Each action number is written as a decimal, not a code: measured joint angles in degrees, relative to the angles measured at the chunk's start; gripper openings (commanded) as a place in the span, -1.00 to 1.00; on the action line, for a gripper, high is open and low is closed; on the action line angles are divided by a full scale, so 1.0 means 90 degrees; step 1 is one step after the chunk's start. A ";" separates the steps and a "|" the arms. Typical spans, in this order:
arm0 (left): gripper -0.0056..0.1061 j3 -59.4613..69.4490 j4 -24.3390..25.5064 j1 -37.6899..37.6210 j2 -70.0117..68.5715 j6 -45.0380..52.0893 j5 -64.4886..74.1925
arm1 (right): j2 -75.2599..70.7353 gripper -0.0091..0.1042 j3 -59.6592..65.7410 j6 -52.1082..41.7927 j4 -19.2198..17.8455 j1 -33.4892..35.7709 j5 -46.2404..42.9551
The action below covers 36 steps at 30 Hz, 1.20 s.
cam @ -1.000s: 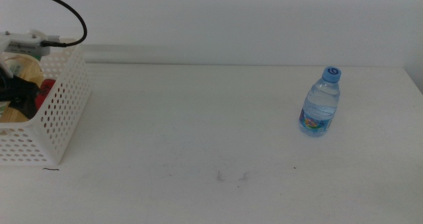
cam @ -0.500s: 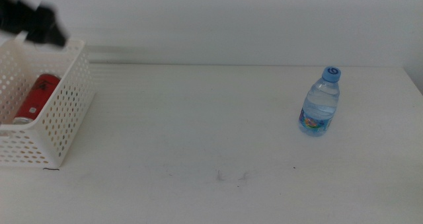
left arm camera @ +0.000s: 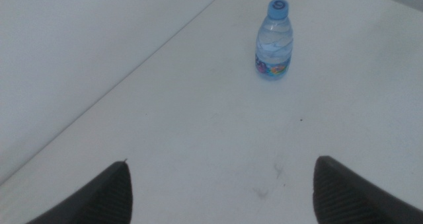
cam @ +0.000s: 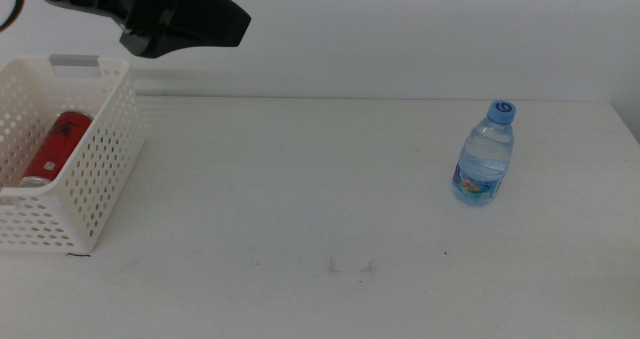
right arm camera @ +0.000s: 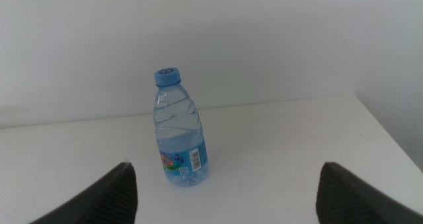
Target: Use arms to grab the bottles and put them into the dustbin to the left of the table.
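Above the far left of the table (cam: 300,199), the left gripper (cam: 205,19) is seen high in the air in the middle view, just beyond the dustbin (cam: 95,179) and pointing toward the table's centre. Its jaws are spread wide apart and nothing is held between them, as the left wrist view confirms. The right gripper (right arm camera: 225,191) is not shown in the middle view; in its own wrist view its jaws are likewise set well apart and empty, aimed across the table at the water bottle (right arm camera: 178,128).

Inside the dustbin, at the table's left edge, a red cola can (cam: 55,144) is seen lying on its side. No yellow tea bottle can be made out in any current view. The water bottle (cam: 485,154) is left standing upright on the right part of the table, well apart from the dustbin and untouched; it also appears in the left wrist view (left arm camera: 274,39), far from those jaws.

The step in hand is judged to be the fetching of this last visible bottle. An approach by one open gripper is called for, with the jaws lowered to either side of the bottle's body and closed gently, since thin clear plastic is likely to flex and an upright bottle may be toppled by a glancing touch. Carriage across the table to the dustbin would then be needed.
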 measured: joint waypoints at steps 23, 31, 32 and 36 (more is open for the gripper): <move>0.78 0.0000 -0.0025 -0.0036 0.0013 0.0023 -0.0289 | 0.1945 0.76 0.0000 -0.0358 -0.0397 0.0000 -0.2022; 0.78 0.0000 -0.0053 -0.0036 0.0013 0.0023 -0.0289 | 0.5841 0.76 -0.0914 -0.0464 -0.0994 0.0000 -0.3831; 0.78 0.0000 -0.0053 -0.0036 0.0013 0.0023 -0.0289 | 0.6343 0.76 -0.1032 -0.0400 -0.1086 0.0000 -0.4204; 0.78 0.0000 -0.0053 -0.0036 0.0013 0.0023 -0.0289 | 0.7937 0.76 -0.1229 -0.0061 -0.1202 0.0000 -0.5749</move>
